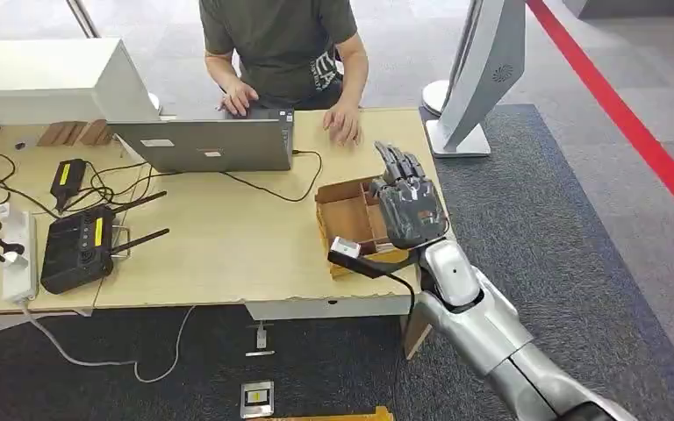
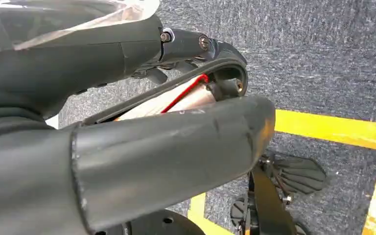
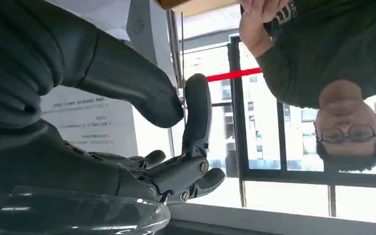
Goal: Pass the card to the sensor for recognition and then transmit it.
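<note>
Right hand up over the table's right end, silver arm rising in from below; fingers close together, palm empty, gripping nothing; the right wrist view agrees, the right hand with its thick grey thumb and dark fingers close together and only air between them.

Directly beneath that hand sits the shallow brown cardboard box with inner dividers, close to the right edge of the pale wooden table; the card itself I cannot pick out, neither in the box's compartments nor in either hand, so its place cannot be told from here.

Left hand hangs low, its wrist view looking down on dark grey carpet crossed by a strip of yellow floor tape; thumb and fingers lie close together across the view, but whether they are closed or hold anything, I cannot tell.

Across the table, a person in a dark green T-shirt leans in, one hand at the open silver laptop, the other flat on the tabletop just beside it; further left, a black router with stubby antennas and a white power strip among loose black cables.

Off the table's far right corner stands a white curved pedestal stand; beyond it a red stripe runs across the grey floor.
</note>
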`<state>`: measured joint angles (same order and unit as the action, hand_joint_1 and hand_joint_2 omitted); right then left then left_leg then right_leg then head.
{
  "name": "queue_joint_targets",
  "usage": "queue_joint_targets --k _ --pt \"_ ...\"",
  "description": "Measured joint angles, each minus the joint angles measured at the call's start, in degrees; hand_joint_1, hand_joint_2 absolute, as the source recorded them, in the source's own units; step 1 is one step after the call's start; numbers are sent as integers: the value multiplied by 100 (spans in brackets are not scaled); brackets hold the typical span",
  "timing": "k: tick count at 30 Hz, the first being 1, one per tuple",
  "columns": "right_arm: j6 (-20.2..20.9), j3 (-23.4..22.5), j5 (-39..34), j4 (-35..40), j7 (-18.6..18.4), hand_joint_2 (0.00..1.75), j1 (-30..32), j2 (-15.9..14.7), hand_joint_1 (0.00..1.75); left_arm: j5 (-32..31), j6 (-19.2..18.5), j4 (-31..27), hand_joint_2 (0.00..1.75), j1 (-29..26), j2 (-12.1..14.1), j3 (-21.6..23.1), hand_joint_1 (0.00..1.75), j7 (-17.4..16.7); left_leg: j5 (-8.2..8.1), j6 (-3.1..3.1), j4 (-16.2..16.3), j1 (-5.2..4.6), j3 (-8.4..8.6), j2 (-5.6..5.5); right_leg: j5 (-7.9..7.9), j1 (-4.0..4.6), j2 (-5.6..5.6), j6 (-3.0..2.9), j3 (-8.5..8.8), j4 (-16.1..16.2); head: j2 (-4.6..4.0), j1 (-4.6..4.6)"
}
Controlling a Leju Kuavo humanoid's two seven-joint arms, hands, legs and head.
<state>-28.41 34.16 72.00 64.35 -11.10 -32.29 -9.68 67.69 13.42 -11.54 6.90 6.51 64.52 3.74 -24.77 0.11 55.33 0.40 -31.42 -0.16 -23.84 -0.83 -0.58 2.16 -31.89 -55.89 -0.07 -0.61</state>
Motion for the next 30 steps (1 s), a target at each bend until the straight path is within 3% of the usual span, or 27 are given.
queue_joint_targets --k 7,10,14,19,30 --pt "26 0 20 -33 0 175 -158 48 175 -17 -7 0 0 -1 -2 0 0 4 -1 0 0 0 -3 0 -1 0 0 0 -1 0 0 0" --pt "214 33 157 -76 0 175 -296 57 175 -72 -33 0 0 0 -2 2 0 -2 -1 0 -1 0 -7 0 -1 0 0 0 -3 0 0 2" --pt "586 98 308 -306 -7 175 -776 105 175 -162 -96 0 0 6 -4 24 0 -46 0 0 -1 0 -6 1 0 0 0 0 -3 -1 0 0" --pt "771 227 304 -791 0 175 -1353 216 175 -192 -109 0 0 9 -9 55 0 -72 2 -1 0 0 -6 0 1 0 0 -1 -3 -3 0 0" --pt "717 481 221 -1803 -2 175 -1873 564 175 -208 -109 0 0 11 -28 96 0 -98 1 -1 0 1 -7 -1 0 1 0 -1 -4 -3 0 -2"
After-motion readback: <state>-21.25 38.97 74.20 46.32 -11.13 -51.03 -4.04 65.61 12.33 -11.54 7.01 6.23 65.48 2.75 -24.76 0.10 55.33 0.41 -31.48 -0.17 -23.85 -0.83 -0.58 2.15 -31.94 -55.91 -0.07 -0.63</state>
